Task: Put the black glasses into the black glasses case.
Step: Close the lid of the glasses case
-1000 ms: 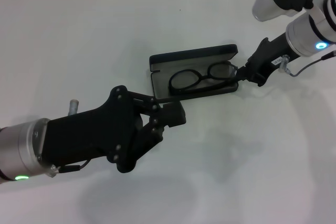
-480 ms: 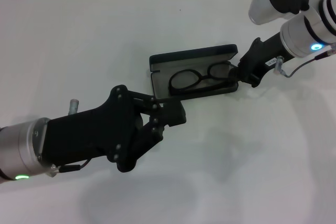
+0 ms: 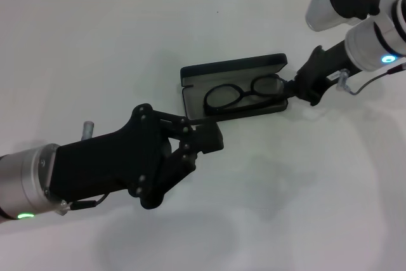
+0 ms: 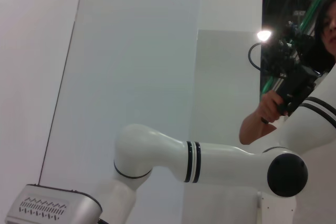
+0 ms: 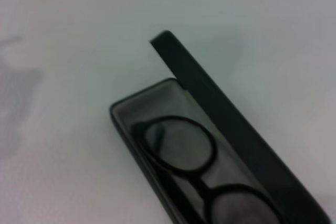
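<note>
The black glasses case [image 3: 232, 68] lies open on the white table, lid tilted back, also in the right wrist view [image 5: 237, 129]. The black glasses [image 3: 243, 95] rest inside on the grey lining, lenses up [image 5: 177, 143]. My left gripper [image 3: 208, 138] is shut high above the table, away from the glasses. My right gripper [image 3: 293, 87] is at the case's right end, touching or nearly touching it.
The white table [image 3: 95, 49] spreads out around the case, and its far edge meets a wall at the top of the head view. The left wrist view points upward at a white robot arm [image 4: 210, 161] and a person [image 4: 294, 77] behind it.
My right gripper nudged a little toward the case's right end and came back to about where it was. Case, glasses and left gripper stay put.
</note>
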`<action>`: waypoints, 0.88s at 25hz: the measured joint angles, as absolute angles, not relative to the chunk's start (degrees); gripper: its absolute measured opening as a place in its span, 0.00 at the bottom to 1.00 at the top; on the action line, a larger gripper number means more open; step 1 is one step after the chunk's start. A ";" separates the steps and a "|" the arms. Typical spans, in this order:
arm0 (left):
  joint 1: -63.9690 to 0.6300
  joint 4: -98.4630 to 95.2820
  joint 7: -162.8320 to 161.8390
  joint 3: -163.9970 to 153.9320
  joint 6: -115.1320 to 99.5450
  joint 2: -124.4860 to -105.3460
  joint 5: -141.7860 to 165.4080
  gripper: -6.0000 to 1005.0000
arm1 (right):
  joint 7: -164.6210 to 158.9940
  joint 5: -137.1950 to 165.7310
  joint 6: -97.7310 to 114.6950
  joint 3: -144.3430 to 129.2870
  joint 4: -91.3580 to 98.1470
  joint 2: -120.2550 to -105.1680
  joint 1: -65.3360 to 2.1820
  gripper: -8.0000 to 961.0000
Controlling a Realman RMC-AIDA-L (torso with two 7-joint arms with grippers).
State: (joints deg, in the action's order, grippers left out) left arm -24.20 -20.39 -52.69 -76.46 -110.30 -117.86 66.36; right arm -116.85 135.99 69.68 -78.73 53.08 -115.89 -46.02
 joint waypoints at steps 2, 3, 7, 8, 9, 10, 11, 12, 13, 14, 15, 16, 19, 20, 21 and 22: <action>-24.29 -20.39 -52.70 -76.46 -110.30 -117.86 66.36 0.04 | -118.19 138.22 69.57 -78.84 54.58 -115.92 -45.41 0.05; -24.37 -20.39 -52.71 -76.46 -110.30 -117.85 66.37 0.04 | -118.50 138.99 69.57 -78.84 55.14 -115.99 -45.10 0.05; -24.60 -20.39 -52.70 -76.46 -110.30 -117.86 66.38 0.04 | -118.66 139.67 69.09 -78.84 55.41 -116.00 -44.54 0.05; -24.60 -20.39 -52.69 -76.46 -110.30 -117.86 66.38 0.04 | -118.62 139.68 68.83 -78.80 55.21 -115.98 -44.54 0.05; -24.61 -20.39 -52.69 -76.46 -110.30 -117.86 66.37 0.04 | -118.52 139.68 68.53 -78.78 55.02 -115.96 -44.51 0.05; -24.61 -20.39 -52.70 -76.46 -110.30 -117.86 66.36 0.04 | -118.38 139.66 68.31 -78.78 54.88 -115.96 -44.50 0.05; -24.61 -20.39 -52.71 -76.46 -110.30 -117.86 66.34 0.04 | -118.27 139.63 68.16 -78.78 54.83 -115.96 -44.47 0.05; -24.61 -20.39 -52.72 -76.46 -110.30 -117.86 66.33 0.04 | -118.16 139.56 67.99 -78.79 54.74 -115.95 -44.45 0.05; -24.61 -20.39 -52.72 -76.46 -110.29 -117.85 66.31 0.04 | -117.94 139.42 67.78 -78.80 54.47 -115.96 -44.49 0.05; -24.61 -20.39 -52.76 -76.46 -110.28 -117.86 66.28 0.04 | -117.79 139.26 67.60 -78.80 54.06 -115.98 -44.65 0.05; -24.61 -20.39 -52.78 -76.46 -110.28 -117.86 66.24 0.04 | -117.68 139.14 67.45 -78.81 53.67 -116.00 -44.79 0.05; -24.61 -20.39 -52.80 -76.46 -110.27 -117.87 66.22 0.04 | -117.61 139.09 67.35 -78.82 53.18 -116.01 -45.06 0.05; -24.61 -20.39 -52.82 -76.46 -110.25 -117.93 66.19 0.04 | -116.69 138.37 67.25 -78.84 52.05 -116.08 -45.46 0.05; -24.58 -20.39 -52.82 -76.46 -110.25 -117.94 66.19 0.04 | -116.22 137.83 67.22 -78.84 51.71 -116.09 -45.52 0.05; -24.58 -20.39 -52.82 -76.46 -110.25 -117.94 66.19 0.04 | -115.86 137.35 67.15 -78.84 51.48 -116.09 -45.57 0.05; -24.43 -20.39 -52.80 -76.46 -110.23 -117.95 66.18 0.04 | -115.63 136.92 67.02 -78.84 51.32 -116.07 -45.61 0.05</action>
State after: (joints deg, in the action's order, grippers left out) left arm -24.43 -20.39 -52.80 -76.46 -110.23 -117.95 66.18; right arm -115.63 136.92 67.02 -78.84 51.31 -116.07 -45.61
